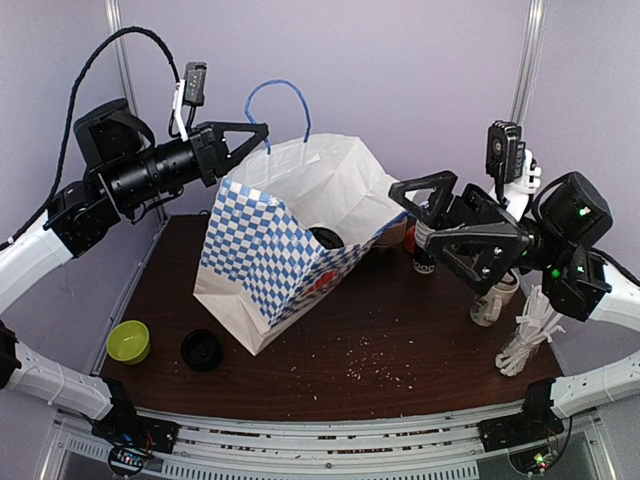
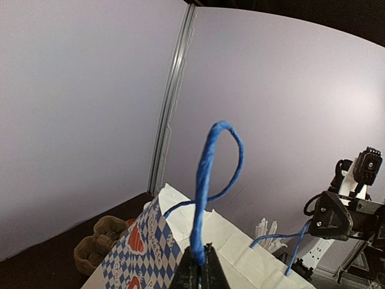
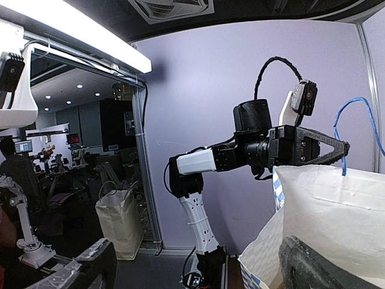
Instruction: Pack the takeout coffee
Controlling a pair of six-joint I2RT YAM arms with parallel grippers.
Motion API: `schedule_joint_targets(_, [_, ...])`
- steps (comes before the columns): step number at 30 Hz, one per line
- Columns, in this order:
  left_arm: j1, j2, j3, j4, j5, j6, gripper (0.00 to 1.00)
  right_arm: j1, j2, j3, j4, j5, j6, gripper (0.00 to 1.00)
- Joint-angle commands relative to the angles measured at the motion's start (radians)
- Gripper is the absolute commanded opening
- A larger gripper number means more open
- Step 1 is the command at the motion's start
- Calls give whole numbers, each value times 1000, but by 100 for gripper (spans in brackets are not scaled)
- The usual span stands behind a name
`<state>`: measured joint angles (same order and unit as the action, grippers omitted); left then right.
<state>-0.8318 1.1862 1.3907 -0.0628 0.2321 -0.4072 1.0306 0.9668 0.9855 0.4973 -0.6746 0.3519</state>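
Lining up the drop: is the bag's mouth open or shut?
Open. The bag leans with its mouth gaping toward the right gripper; the left gripper pinches its blue handle, holding it up.

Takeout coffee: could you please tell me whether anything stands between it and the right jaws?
Seemingly the takeout coffee already sits inside the bag, only its black lid showing; the bag's right rim stands between it and the right gripper, jaws open.
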Motion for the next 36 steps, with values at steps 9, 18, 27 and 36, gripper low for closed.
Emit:
schedule_joint_targets(9, [10,53,49,60,11,0,0,-4,-5,40,-68,-51,-15,99])
schedule_joint_targets(18, [46,141,-118,212,99,18,0,-4,-25,-58,-366,-18,-344,98])
schedule_joint_targets(27, [59,280,-152,213,150,70,0,-3,-5,-156,-559,9,-578,97])
schedule_joint_targets(36, [60,297,-113,122,215,99,0,-2,-28,-201,-606,10,-632,97])
